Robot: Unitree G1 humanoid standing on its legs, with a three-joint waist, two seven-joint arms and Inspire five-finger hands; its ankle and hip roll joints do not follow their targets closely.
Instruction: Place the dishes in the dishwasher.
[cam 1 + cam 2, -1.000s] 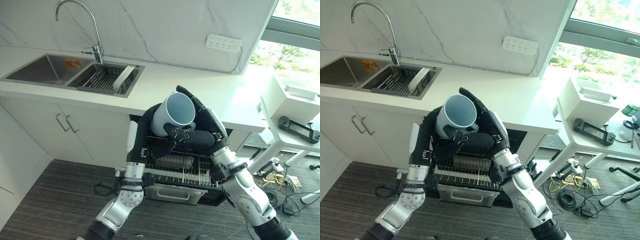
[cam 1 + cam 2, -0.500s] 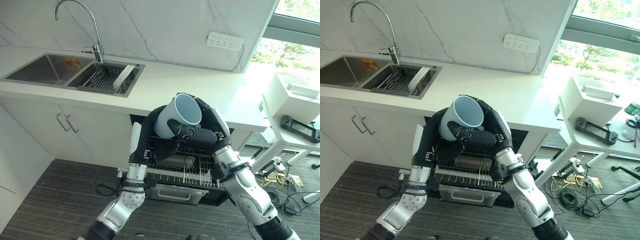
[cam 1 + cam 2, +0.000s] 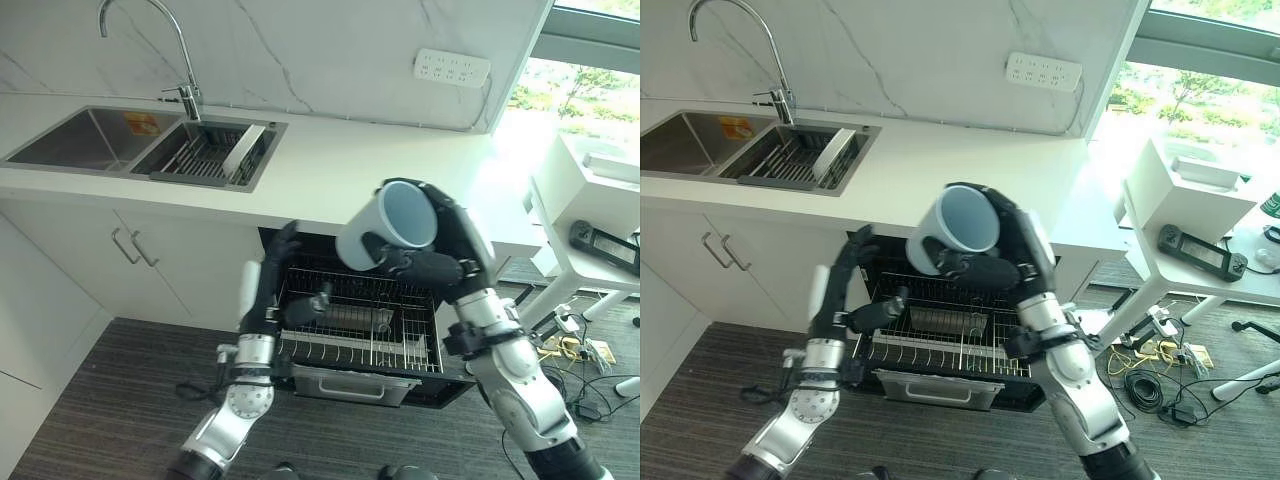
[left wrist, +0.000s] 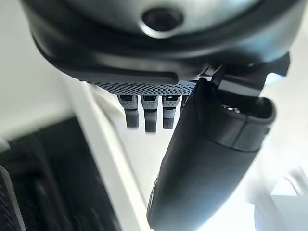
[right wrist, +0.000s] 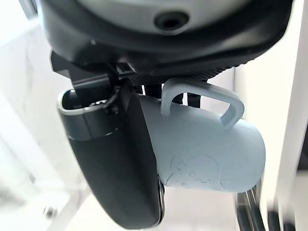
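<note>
Pale blue mug point(image 3: 385, 228) gripped in the right hand point(image 3: 445, 262), fingers and thumb wrapped round its body, mouth tipped sideways, raised above the pulled-out dishwasher rack point(image 3: 360, 325), probably so it can go in inverted among the tines. Left hand point(image 3: 270, 290) spread and empty at the rack's left edge, seemingly steadying it or keeping clear. Countertop point(image 3: 330, 170) just behind the rack.

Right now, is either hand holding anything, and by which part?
The right hand grips the pale blue mug around its body, handle free. The left hand is open, holding nothing.
</note>
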